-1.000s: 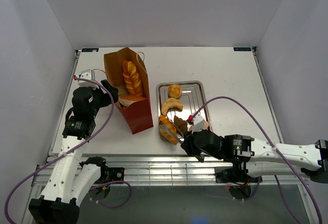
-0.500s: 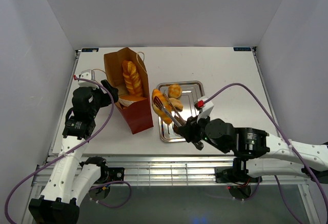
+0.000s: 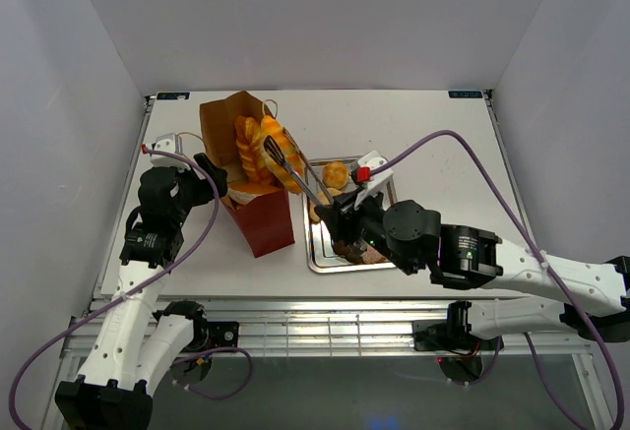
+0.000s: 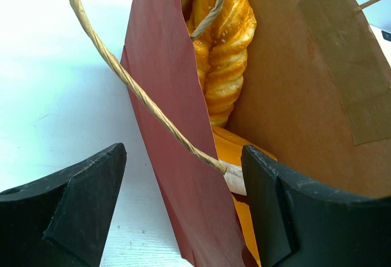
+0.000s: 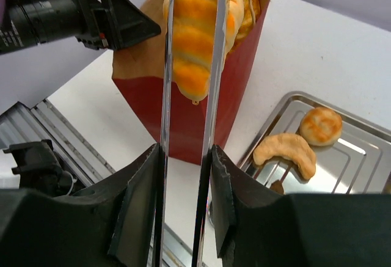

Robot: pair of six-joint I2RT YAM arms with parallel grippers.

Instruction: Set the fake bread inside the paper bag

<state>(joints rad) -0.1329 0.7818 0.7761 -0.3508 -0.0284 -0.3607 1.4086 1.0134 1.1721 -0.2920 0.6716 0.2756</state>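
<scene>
The right claw (image 5: 186,157) is squeezed nearly closed on a pair of tongs (image 5: 214,77), whose tips pinch a golden braided loaf (image 5: 192,29) held in the air at the mouth of the red paper bag (image 3: 264,223). The left claw (image 4: 183,163) gapes wide and holds nothing, its fingers on either side of the bag's near wall, and another loaf (image 4: 225,53) stands inside the bag. A croissant (image 5: 286,151) and a round roll (image 5: 321,125) lie on the tray (image 5: 360,175).

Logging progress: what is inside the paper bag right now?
Inside the paper bag, a braided loaf leans on the brown lining, an orange piece below it. The red wall hides the bottom. A second loaf, in the tongs, hangs at its mouth.
</scene>
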